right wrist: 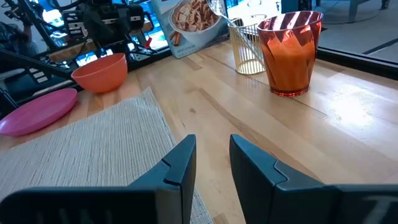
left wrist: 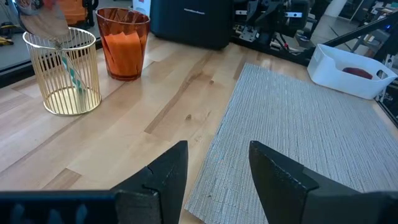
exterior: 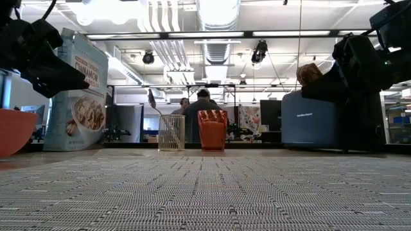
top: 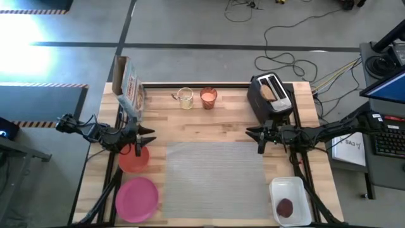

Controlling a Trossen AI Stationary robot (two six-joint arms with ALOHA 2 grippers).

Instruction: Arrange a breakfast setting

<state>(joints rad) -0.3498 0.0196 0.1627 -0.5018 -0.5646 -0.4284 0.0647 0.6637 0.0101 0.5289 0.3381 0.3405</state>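
Item: grey placemat (top: 215, 174), mid-table, bare. Pink plate (top: 137, 199) and red bowl (top: 133, 158) lie off its left edge. My left gripper (top: 147, 140) hovers over the bowl, my right gripper (top: 261, 140) by the toaster (top: 271, 95); both part-open, empty. Step: none begun. Next, likely: plate onto mat.

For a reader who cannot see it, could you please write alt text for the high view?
A grey woven placemat lies bare at the middle of a wooden table, with the left gripper and right gripper hovering open at its two sides. A red bowl and pink plate sit left; a toaster stands behind.
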